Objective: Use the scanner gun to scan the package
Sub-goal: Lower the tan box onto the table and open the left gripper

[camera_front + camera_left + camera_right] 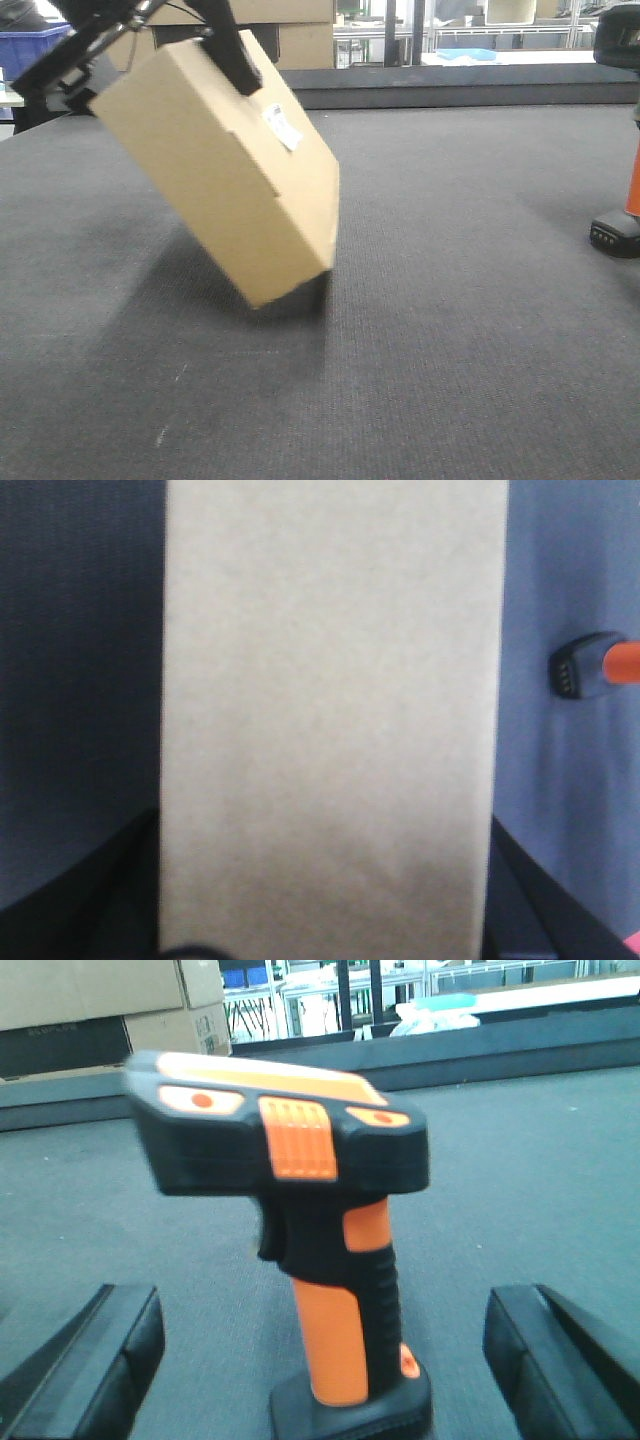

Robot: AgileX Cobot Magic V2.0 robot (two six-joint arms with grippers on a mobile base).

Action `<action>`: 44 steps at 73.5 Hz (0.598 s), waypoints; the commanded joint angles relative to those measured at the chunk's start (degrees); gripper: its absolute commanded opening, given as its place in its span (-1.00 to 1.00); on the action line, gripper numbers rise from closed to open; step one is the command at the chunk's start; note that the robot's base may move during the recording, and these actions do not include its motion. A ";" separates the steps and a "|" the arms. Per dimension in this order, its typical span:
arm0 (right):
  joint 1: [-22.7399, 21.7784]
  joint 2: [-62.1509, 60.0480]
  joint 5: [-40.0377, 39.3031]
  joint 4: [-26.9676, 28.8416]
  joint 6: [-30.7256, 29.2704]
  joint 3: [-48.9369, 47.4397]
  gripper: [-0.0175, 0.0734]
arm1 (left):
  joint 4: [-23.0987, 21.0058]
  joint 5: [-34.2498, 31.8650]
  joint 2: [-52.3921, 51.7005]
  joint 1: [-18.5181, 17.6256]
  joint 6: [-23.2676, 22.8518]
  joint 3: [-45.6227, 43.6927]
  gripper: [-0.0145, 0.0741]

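the plain tan rectangular cardboard package [225, 165] is tilted steeply over the dark grey textured mat [450, 330]. its lower corner is at or just above the mat, and its upper end is raised toward the left of the front view. a small white label [282, 126] and a short slot line sit on the upward face. in the left wrist view the package [330, 720] fills the centre of the frame as a bare tan panel.

the left gripper [325, 900] is closed onto the package. one black finger [232, 50] lies on the labelled face near the upper edge, and in the left wrist view a dark finger [95, 890] shows at each long side of the box.

the scanner gun with black ribbed foot, orange grip and dark head [300, 1220] stands upright on the mat, well apart from the package, at the right edge of the front view [625, 200]. only its foot end shows in the left wrist view [592, 667].

the right gripper [325, 1360] is wide open. its two black fingers [95, 1360] flank the scanner gun base with clear mat between each finger and the device; it grips nothing.

large cardboard boxes with a black panel [110, 1005] stand behind the mat.
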 commanded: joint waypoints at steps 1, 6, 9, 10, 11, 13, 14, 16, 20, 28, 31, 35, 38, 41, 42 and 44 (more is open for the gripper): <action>-0.20 -5.83 5.19 -0.97 -0.13 1.12 0.54 | 2.10 1.25 -2.91 1.22 1.27 -0.09 -0.92; -0.20 -10.65 10.75 -0.97 -0.13 1.12 0.41 | 6.22 2.05 -4.96 2.22 1.27 -0.09 -0.92; -0.20 -13.97 13.19 -0.97 -0.13 1.12 0.30 | 8.61 2.50 -6.05 2.78 1.27 -0.09 -0.92; -0.20 -15.14 13.89 -0.97 -0.13 1.12 0.25 | 9.61 2.81 -6.44 3.05 1.27 -0.09 -0.92; -0.20 -16.31 14.59 -0.97 -0.13 1.12 0.21 | 11.03 3.08 -6.84 3.36 1.27 -0.09 -0.92; -0.20 -18.00 15.69 -0.97 -0.13 1.12 0.11 | 12.44 3.67 -7.57 3.77 1.27 -0.09 -0.92; -0.20 -19.07 16.64 -0.97 -0.13 1.12 0.08 | 13.32 3.80 -7.75 4.03 1.27 -0.09 -0.92; -0.20 -21.30 18.94 -0.97 -0.13 0.68 -0.03 | 15.09 4.48 -8.43 4.60 1.27 -0.09 -0.92; -0.20 -25.93 23.60 -0.97 -0.13 0.09 -0.29 | 18.55 5.97 -9.40 5.87 1.27 -0.09 -0.92; -0.20 -34.40 32.29 -0.97 -0.13 -0.92 -0.80 | 25.96 8.40 -10.50 8.35 1.27 -0.09 -0.92; -0.20 -37.61 35.90 -0.97 -0.13 -1.20 -0.98 | 28.29 9.03 -10.73 9.17 1.27 -0.09 -0.92; -0.20 -41.82 40.48 -0.97 -0.13 -1.66 -0.98 | 31.11 10.24 -10.99 10.57 1.27 -0.09 -0.92; -0.20 -44.34 43.18 -0.97 -0.13 -1.80 -0.98 | 32.58 10.80 -11.11 11.58 2.43 0.14 -0.92; -0.20 -47.18 46.47 -0.97 -0.13 -1.90 -0.98 | 32.89 10.82 -11.51 12.75 3.95 0.66 -0.92; -0.20 -48.12 47.44 -0.97 -0.13 -1.90 -0.98 | 32.89 10.82 -11.62 13.19 4.70 0.91 -0.92; -0.20 -49.90 49.59 -0.97 -0.13 -1.90 -0.98 | 32.89 10.82 -11.91 13.86 5.47 1.34 -0.92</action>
